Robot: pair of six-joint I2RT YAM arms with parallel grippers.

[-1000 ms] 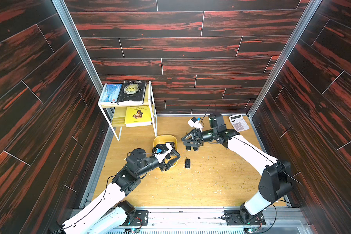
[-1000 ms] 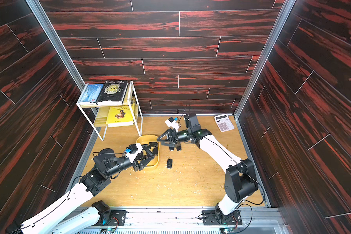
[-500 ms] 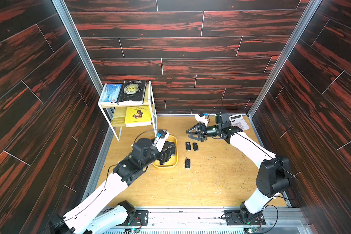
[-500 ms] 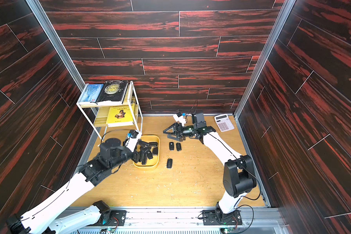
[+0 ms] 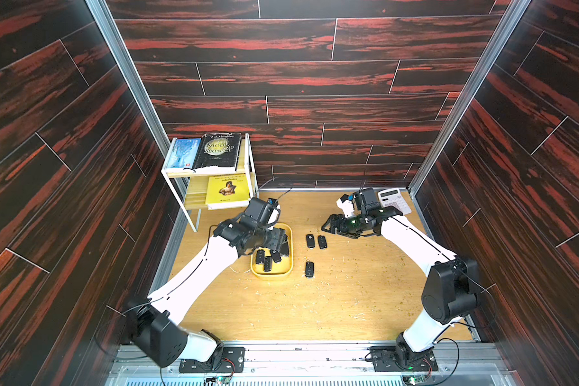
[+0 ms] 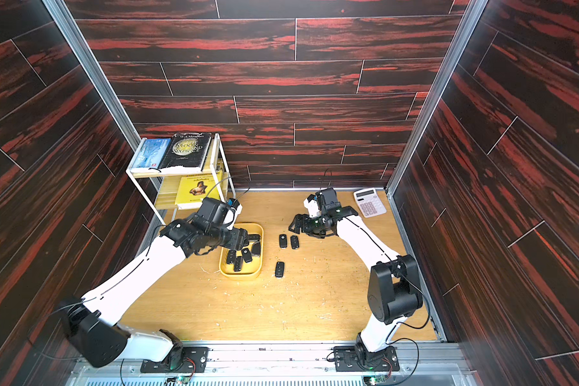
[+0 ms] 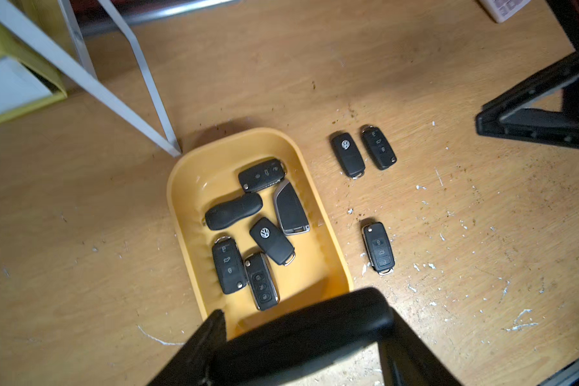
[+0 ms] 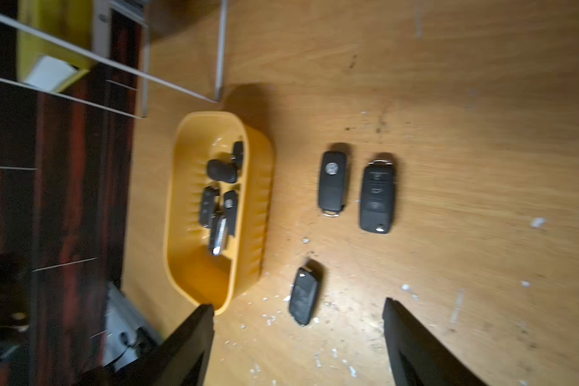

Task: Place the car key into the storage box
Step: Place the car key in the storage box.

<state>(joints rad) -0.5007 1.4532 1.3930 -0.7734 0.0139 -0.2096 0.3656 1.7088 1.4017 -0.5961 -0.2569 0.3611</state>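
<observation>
Hovering spread and empty, right gripper (image 5: 326, 228) should drop onto the car key (image 5: 322, 241) beside the storage box (image 5: 271, 274); left gripper (image 5: 278, 239): can't tell.

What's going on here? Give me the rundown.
Two robot arms are sorting car keys into the yellow storage box. Six keys already lie inside it. Three more sit on the table beside the box: a pair lying side by side and a single one nearer the robot. The left gripper hangs over the box; its fingers are apart. The right gripper is open and empty, above the table by the pair.
</observation>
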